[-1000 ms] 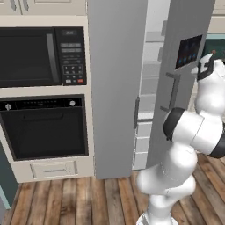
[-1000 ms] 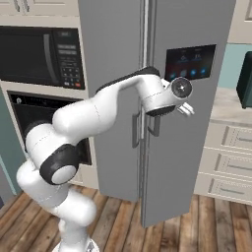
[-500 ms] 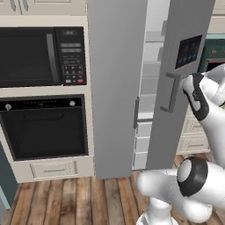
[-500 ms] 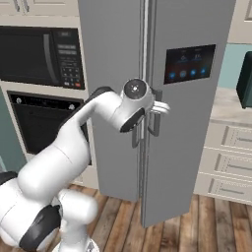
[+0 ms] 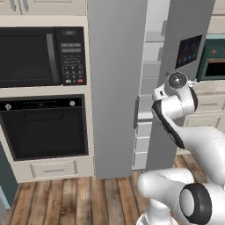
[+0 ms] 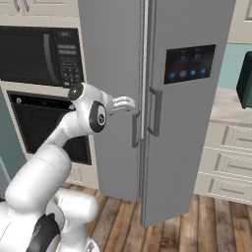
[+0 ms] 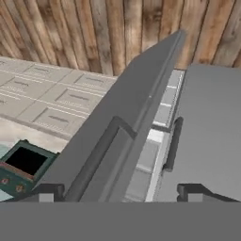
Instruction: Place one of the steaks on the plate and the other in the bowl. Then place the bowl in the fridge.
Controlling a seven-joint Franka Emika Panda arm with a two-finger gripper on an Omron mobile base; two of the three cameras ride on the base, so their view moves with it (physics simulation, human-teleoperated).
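The gripper (image 6: 129,104) hangs with jaws spread and empty, just beside the handles of the fridge (image 6: 187,118), whose right door (image 5: 182,66) stands ajar. Risk: that door may drift closed, or the arm may knock it. Count: one fridge, two doors, two handles, one microwave (image 5: 41,56), one oven (image 5: 46,127).

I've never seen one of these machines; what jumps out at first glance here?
The tall grey fridge fills the middle, its right door, the one with the dark touchscreen, swung ajar so pale shelves show through the gap. The white arm's open gripper hovers beside the door handles. A black microwave sits above an oven at left.
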